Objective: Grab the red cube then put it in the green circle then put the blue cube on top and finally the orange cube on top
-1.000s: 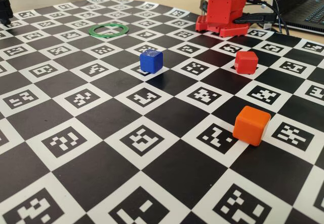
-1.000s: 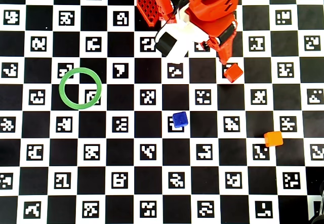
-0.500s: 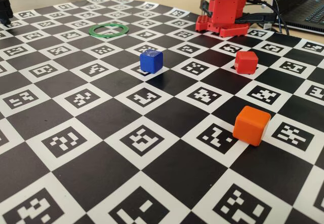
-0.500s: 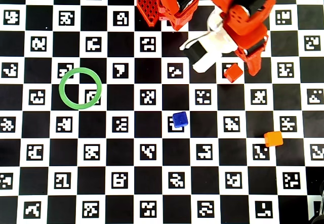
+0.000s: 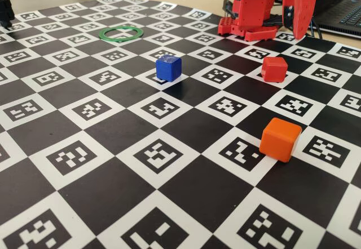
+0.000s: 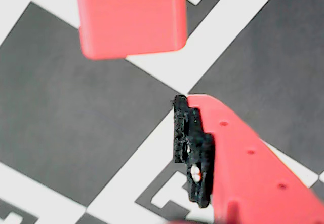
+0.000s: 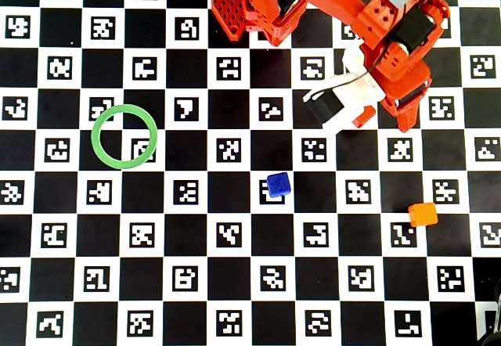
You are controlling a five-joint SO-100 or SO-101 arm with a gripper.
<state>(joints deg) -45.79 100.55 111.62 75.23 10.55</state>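
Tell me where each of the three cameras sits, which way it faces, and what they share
Fixed view: low at the board's edge, facing the arm's base; gripper hangs beyond the red cube.
Wrist view: rides the gripper, looking down; one finger shows, red cube ahead.
Overhead view: above, looking straight down; the arm covers most of the red cube.
Shared: the red cube appears in all three.

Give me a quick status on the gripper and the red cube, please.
Gripper above the red cube, nothing held; open or shut unclear. Red cube on the board, not yet in the green circle. Blue cube and orange cube stand clear.
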